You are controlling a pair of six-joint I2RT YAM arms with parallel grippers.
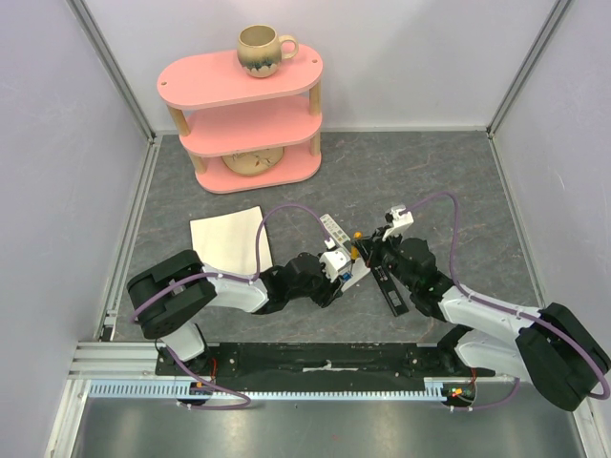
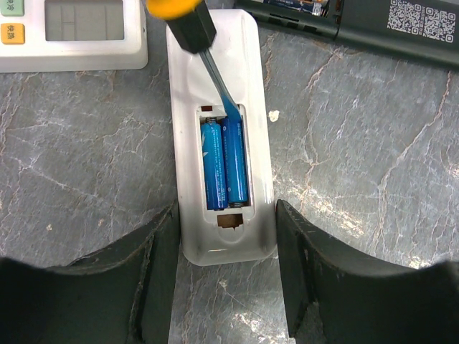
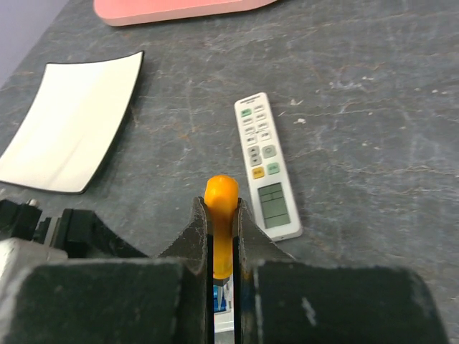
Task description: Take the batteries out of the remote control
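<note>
Right gripper point(image 3: 221, 218) pinches the screwdriver point(image 2: 188, 25), tip at the batteries point(image 2: 225, 161); left gripper point(image 2: 225, 222) clamps the remote control point(image 2: 254, 107). Cells seem light, rigid, slick: lever one end.

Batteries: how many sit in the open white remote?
2. The left battery and the right battery lie side by side in the white remote's open compartment, screwdriver tip at the right one's top end. More may hide elsewhere.
</note>
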